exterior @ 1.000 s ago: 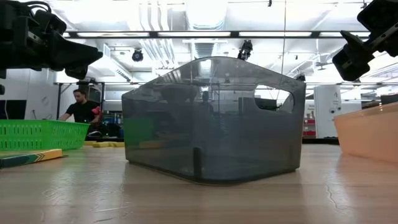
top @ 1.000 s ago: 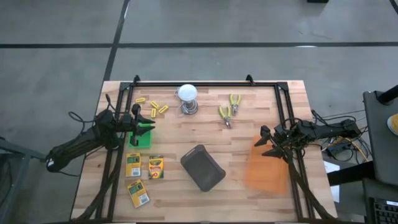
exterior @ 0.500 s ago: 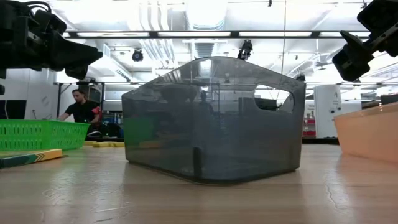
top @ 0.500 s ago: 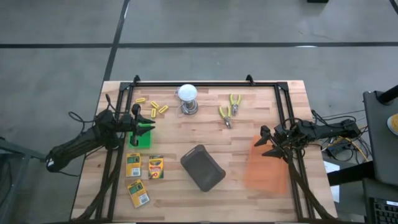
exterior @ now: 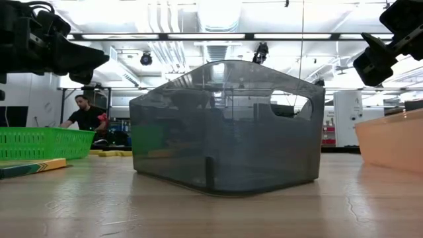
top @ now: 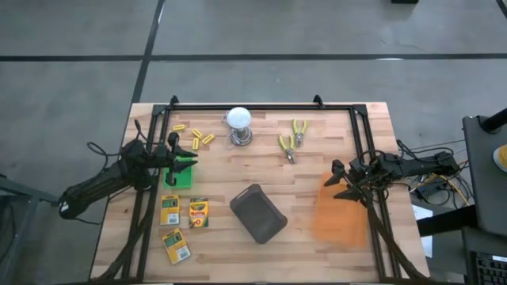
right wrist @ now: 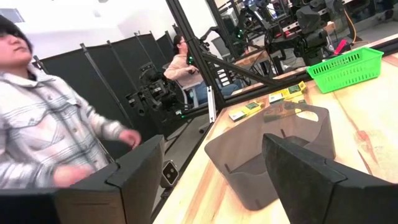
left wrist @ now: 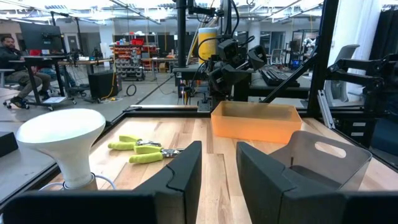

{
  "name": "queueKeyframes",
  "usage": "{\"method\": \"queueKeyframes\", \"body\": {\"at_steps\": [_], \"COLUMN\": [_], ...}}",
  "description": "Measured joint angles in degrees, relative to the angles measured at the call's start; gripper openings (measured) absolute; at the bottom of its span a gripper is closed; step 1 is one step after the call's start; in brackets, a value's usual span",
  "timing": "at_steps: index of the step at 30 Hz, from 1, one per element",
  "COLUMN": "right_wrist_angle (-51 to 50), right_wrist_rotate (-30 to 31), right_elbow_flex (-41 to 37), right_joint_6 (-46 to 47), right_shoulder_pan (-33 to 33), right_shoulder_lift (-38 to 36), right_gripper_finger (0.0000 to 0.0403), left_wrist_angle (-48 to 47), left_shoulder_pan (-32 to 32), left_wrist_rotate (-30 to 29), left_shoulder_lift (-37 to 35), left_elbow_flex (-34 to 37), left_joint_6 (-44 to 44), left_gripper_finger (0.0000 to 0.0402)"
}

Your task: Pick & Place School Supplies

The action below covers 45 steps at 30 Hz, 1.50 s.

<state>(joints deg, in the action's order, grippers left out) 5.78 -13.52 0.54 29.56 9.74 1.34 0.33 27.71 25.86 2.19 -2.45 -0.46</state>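
High view: three flat green-and-yellow crayon boxes lie just beside the grey bin, yellow stick pieces beyond. Left gripper and right gripper hover spread, empty.

High cam straight down over whole counter. Low cam at counter level, close on grey bin. Wrist cams face each other; both catch that bin.

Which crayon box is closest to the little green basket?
The flat green-and-yellow crayon box right below the small green mesh basket, at the left of the upper pair. The box beside it sits further right; the third box lies nearer the table's front edge.
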Motion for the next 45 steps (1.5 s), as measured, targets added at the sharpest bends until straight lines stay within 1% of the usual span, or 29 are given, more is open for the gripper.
{"method": "queueKeyframes", "body": {"at_steps": [11,21,32,45], "right_wrist_angle": [0.01,0.0,0.02,0.0], "right_wrist_rotate": [0.01,0.01,0.0,0.02], "right_elbow_flex": [0.0,0.0,0.0,0.0], "right_joint_6": [0.0,0.0,0.0,0.0], "right_shoulder_pan": [0.01,0.01,0.0,0.0], "right_shoulder_lift": [0.0,-0.02,-0.07,-0.07], "right_gripper_finger": [0.0258,0.0267,0.0258,0.0266], "left_wrist_angle": [-0.01,0.0,0.01,0.03], "left_shoulder_pan": [0.02,0.01,-0.01,-0.03], "left_wrist_rotate": [0.0,-0.01,-0.62,-0.53], "left_shoulder_lift": [-0.01,-0.01,0.01,-0.01], "left_elbow_flex": [-0.01,-0.01,-0.01,0.0], "left_joint_6": [0.0,0.55,1.28,1.19], "left_gripper_finger": [0.0106,0.0106,0.0106,0.0106]}}
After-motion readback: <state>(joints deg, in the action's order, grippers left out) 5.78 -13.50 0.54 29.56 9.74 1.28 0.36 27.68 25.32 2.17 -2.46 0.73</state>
